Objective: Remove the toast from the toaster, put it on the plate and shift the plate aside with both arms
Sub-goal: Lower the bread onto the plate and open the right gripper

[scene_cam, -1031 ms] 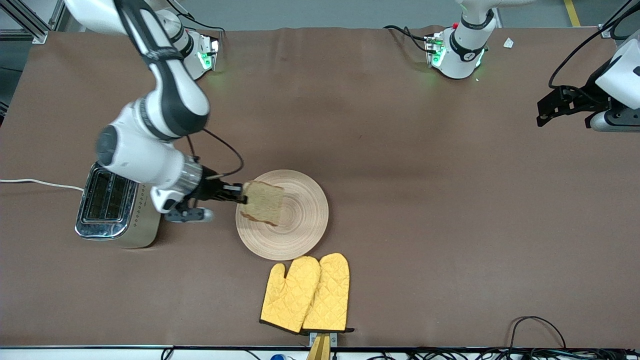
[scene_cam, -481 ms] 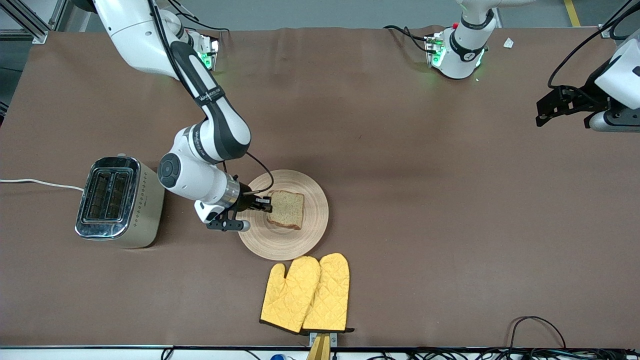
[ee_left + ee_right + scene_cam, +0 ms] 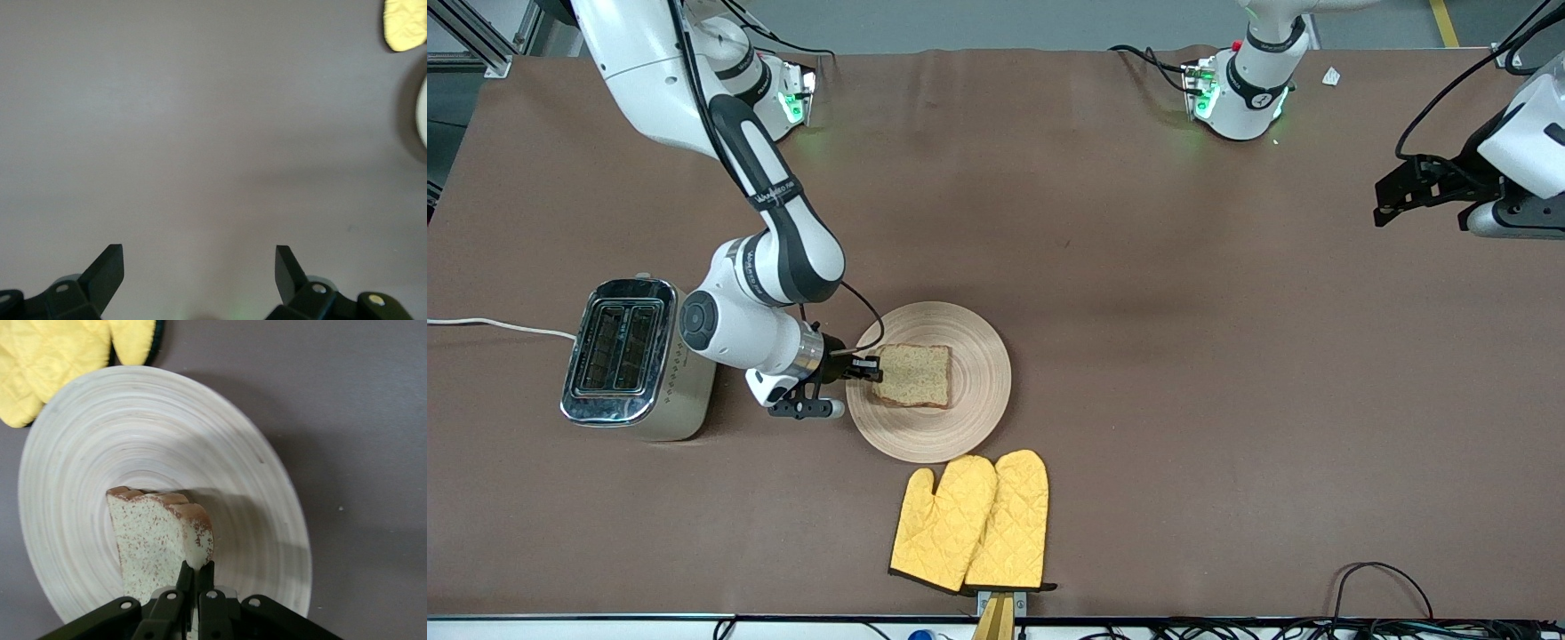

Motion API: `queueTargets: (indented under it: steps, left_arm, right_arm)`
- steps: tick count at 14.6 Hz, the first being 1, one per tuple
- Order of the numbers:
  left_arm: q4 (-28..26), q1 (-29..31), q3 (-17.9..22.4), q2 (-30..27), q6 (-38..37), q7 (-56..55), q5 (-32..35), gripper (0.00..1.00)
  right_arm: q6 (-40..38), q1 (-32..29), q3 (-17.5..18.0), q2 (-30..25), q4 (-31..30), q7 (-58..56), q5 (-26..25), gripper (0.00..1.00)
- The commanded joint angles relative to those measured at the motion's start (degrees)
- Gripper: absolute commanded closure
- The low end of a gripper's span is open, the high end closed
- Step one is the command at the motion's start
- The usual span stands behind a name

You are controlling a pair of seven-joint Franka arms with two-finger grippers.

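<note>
The toast (image 3: 911, 375) lies on the round beige plate (image 3: 980, 391), on the half toward the toaster. My right gripper (image 3: 869, 366) is low at the plate's rim and shut on the toast's edge. In the right wrist view its fingertips (image 3: 197, 568) pinch the crust of the toast (image 3: 150, 533), which rests tilted on the plate (image 3: 220, 447). My left gripper (image 3: 1392, 200) waits open and empty above bare table at the left arm's end; its fingers (image 3: 107, 267) stand wide apart over brown table.
A steel toaster (image 3: 636, 356) stands at the right arm's end of the table, beside the plate. Two yellow oven mitts (image 3: 971, 523) lie nearer the front camera than the plate; they also show in the right wrist view (image 3: 53, 360).
My right gripper brought the toast down from above the plate onto it, then drew back a little toward the toaster, still holding it. The left arm barely moved.
</note>
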Motion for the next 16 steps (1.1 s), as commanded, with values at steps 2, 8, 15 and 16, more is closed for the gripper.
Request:
queueTargets:
  steps: [2,8,15,16]
  left_arm:
    - [1.55,0.75,0.41,1.69,-0.65,1.18,-4.53,0.0]
    - [1.55,1.89,0.76,3.45,0.57,1.27,-13.39,0.0]
    - [1.46,1.72,0.41,13.71,6.2,5.55,-31.57,0.0]
    - [1.46,1.81,0.49,15.47,7.07,8.71,-35.52,0.0]
  right_arm:
    - [0.26,-1.09,-0.61,-1.06,-2.87,-1.36,0.86,0.69]
    - [-3.94,-2.58,-3.32,-1.93,-2.7,-1.36,-0.45,0.0]
    - [-16.67,-2.67,-10.88,-10.1,-0.33,-1.27,-14.15,0.0]
    - [-19.66,-2.67,-12.55,-11.33,0.89,-1.18,-15.12,0.0]
